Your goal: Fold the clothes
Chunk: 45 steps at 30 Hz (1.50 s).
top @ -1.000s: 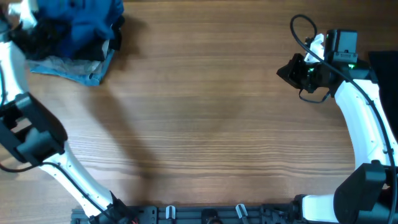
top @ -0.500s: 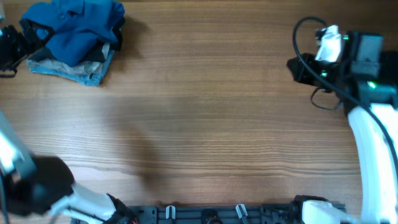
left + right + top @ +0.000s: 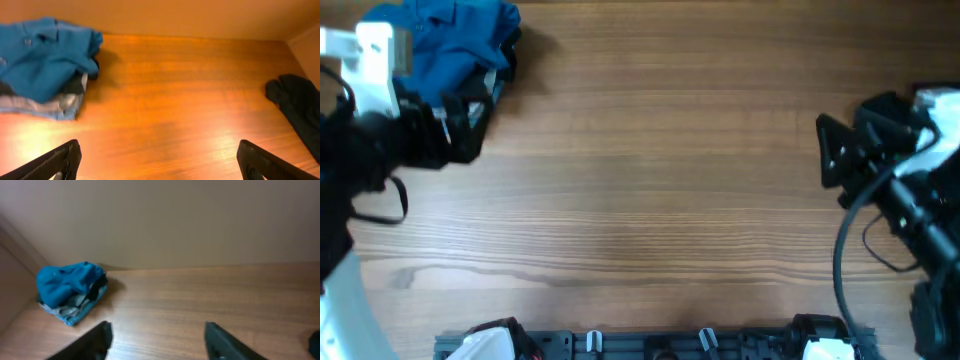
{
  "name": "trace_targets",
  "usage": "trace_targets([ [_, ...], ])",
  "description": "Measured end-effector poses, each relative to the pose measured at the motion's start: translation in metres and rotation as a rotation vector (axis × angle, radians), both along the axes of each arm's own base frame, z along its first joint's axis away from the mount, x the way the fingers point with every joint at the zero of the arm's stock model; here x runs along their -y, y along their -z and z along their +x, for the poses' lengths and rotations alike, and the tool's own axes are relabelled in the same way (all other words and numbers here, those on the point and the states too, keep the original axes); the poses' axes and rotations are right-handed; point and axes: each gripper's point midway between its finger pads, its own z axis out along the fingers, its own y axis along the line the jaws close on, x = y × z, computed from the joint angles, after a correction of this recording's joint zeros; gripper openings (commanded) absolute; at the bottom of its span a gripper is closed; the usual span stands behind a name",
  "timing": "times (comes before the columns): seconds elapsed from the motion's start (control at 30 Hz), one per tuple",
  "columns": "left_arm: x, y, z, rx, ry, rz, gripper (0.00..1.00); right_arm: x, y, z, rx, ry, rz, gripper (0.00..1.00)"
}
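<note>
Nearest, at the left jaws: spread as wide as can be, gripping nothing, only bare bench between. Just ahead and off to their left: the blue polo shirt, bunched on top of a small heap of grey garments in the far left corner of the bench; too crumpled to read a long axis. Farther off, at the right jaws: parted too, empty, well apart from the shirt across the whole bench, near a black garment. Judged from this: the left side is drawing back from the heap, the shirt already laid there
</note>
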Motion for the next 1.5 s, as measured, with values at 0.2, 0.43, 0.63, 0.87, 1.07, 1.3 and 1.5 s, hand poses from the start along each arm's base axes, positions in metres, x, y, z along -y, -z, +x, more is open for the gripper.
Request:
trace_targets([
  [0.2, -0.001, -0.001, -0.045, -0.02, -0.067, 0.036, 1.0, -0.012, 0.02, -0.022, -0.116, -0.048, 0.075, 0.99],
  [0.43, -0.015, -0.016, -0.095, 0.08, -0.188, 0.146, 1.0, -0.023, 0.043, -0.036, -0.251, -0.091, 0.141, 0.99],
  [0.63, -0.018, -0.021, -0.111, 0.114, -0.22, 0.172, 1.0, -0.025, 0.049, -0.041, -0.291, -0.096, 0.16, 0.99],
  [0.87, -0.017, -0.018, -0.116, 0.099, -0.221, 0.171, 1.0, -0.025, 0.051, -0.042, -0.299, -0.096, 0.161, 1.0],
  [1.07, -0.017, -0.017, -0.116, 0.096, -0.22, 0.171, 1.0, -0.025, 0.051, -0.042, -0.299, -0.096, 0.161, 1.0],
  [1.3, -0.017, -0.017, -0.116, 0.096, -0.22, 0.171, 1.0, -0.025, 0.051, -0.042, -0.299, -0.095, 0.161, 1.0],
  [1.5, -0.017, -0.017, -0.116, 0.096, -0.22, 0.171, 1.0, -0.025, 0.051, -0.042, -0.299, -0.095, 0.161, 1.0],
])
